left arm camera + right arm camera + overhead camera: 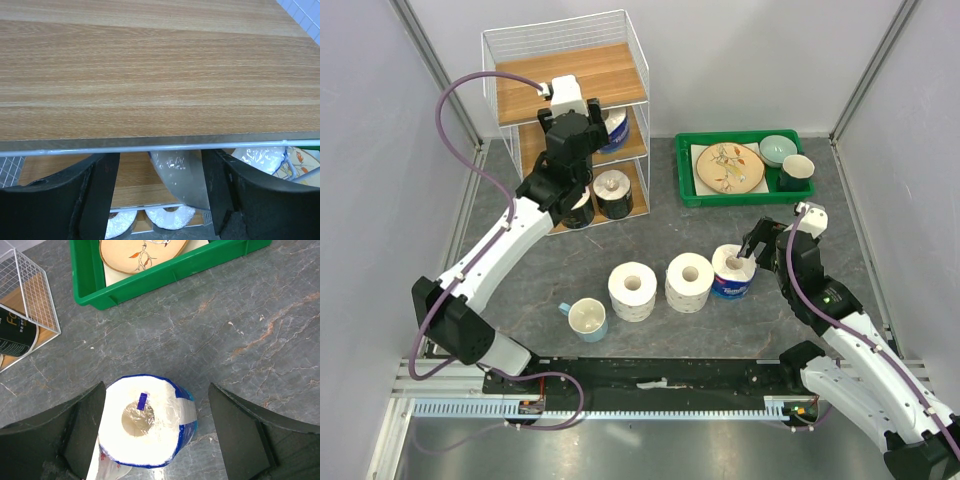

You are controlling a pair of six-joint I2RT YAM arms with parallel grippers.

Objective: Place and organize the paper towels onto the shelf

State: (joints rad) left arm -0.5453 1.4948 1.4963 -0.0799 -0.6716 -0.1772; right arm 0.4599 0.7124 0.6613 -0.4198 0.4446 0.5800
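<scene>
The shelf (575, 70) stands at the back left. My left gripper (594, 116) is at its middle tier, open, beside a blue-wrapped paper towel roll (614, 128). In the left wrist view that roll (182, 175) lies between my spread fingers (100, 195) under the top board (150, 75), with a gap on its left. Two dark-wrapped rolls (613, 190) (578, 207) sit on the bottom tier. Two large white rolls (632, 290) (689, 282) and a blue-wrapped roll (732, 272) stand on the table. My right gripper (157, 432) hangs open over that blue-wrapped roll (150, 420).
A green tray (685, 170) with a plate and bowls sits at the back right, close to the shelf. A pale cup with a blue handle (587, 318) stands left of the large rolls. The rail (650, 380) runs along the near edge.
</scene>
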